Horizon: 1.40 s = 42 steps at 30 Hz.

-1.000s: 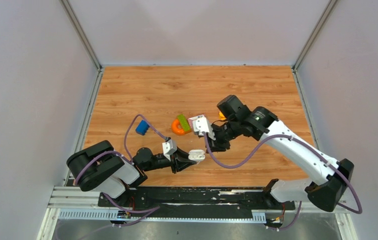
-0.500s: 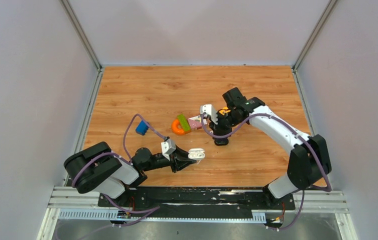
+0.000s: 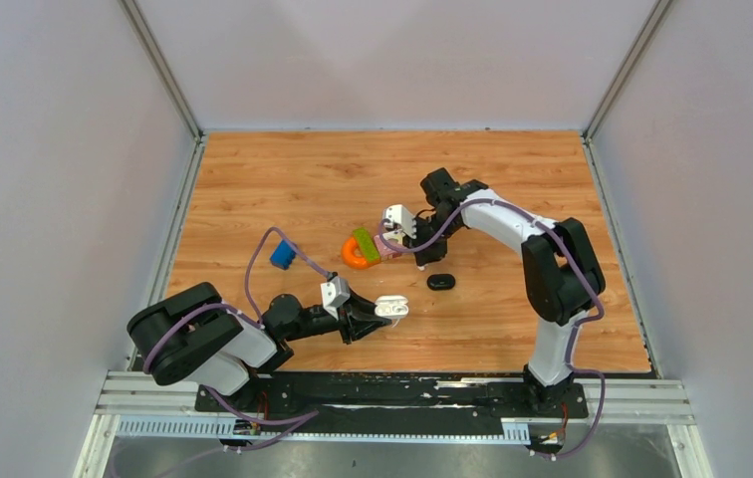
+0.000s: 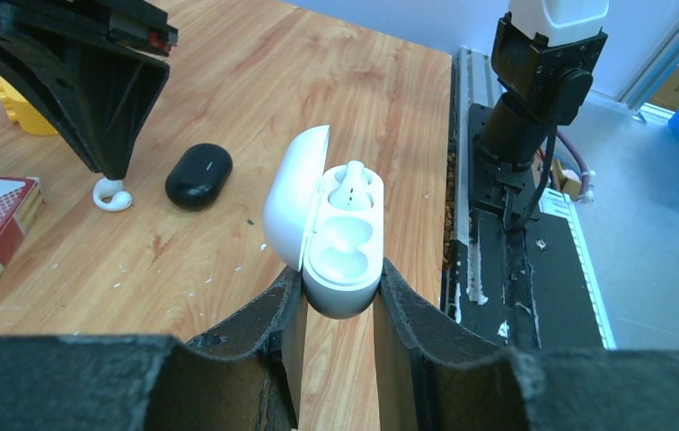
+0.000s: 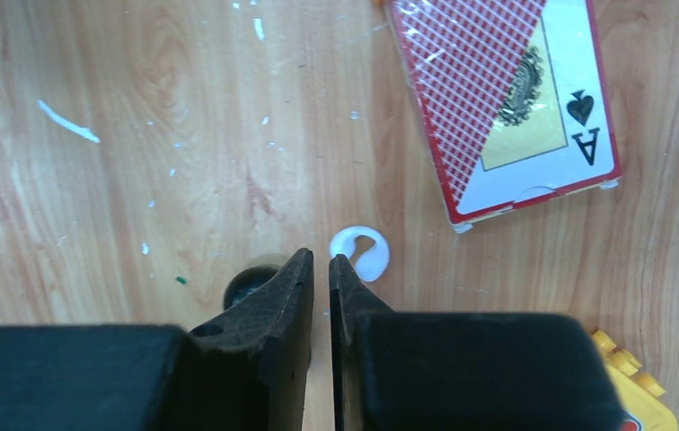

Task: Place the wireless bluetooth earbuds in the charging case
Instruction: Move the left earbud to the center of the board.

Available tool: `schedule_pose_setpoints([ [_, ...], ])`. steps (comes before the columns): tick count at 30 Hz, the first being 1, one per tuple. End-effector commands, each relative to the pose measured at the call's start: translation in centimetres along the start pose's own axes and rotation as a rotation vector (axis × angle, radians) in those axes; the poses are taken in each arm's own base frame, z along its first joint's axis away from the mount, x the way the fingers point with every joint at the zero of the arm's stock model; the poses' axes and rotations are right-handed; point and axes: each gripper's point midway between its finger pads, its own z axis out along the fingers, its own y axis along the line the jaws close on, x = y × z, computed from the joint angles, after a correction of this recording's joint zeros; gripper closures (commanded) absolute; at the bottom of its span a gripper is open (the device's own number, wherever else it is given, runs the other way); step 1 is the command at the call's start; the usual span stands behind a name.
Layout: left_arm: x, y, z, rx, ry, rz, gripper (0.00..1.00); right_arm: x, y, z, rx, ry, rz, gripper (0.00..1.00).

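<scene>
Surface: scuffed wood-grain tabletop [image 3: 512, 179].
Left pincer [image 4: 339, 277]: clamped on glossy white oval charging case [image 4: 340, 256], lid open.
Earbud [image 4: 350, 189]: white, seated in case's 12 o'clock socket.
Right pincer [image 5: 321, 262]: matte black fingers nearly together, gripping nothing.
White curled piece [image 5: 360, 250]: at 1 o'clock, just beside fingertip.

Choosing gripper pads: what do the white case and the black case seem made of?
White case: likely hard glossy plastic, smooth moulded shell with soft highlights. Black case: probably plastic too, smooth and slightly shiny, with a pale reflection on top.
</scene>
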Motion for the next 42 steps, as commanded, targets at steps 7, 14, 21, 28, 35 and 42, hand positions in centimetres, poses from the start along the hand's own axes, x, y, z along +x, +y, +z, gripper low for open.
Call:
schedule_pose_setpoints([
  [7,-2.4,-1.0,0.5,0.052,-0.09,0.035,0.98,0.5,-5.8,0.2,0.149,0.005,0.053,0.87],
  [14,-2.5,-1.0,0.5,0.051,-0.094,0.038,0.98,2.2,-6.8,1.6,0.17,0.059,0.096,0.86],
  [21,-2.6,-1.0,0.5,0.055,-0.095,0.036,0.98,3.8,-4.5,2.3,0.098,0.089,0.124,0.85],
  [28,-2.4,-1.0,0.7,0.057,-0.088,0.026,0.97,3.8,-2.4,1.9,0.046,0.08,0.145,0.85],
  [35,-2.4,-1.0,0.7,0.06,-0.087,0.022,0.97,3.4,-0.9,1.5,-0.001,0.063,0.161,0.85],
  [42,-2.4,-1.1,0.8,0.064,-0.088,0.019,0.97,3.2,1.1,1.3,-0.049,0.053,0.163,0.84],
])
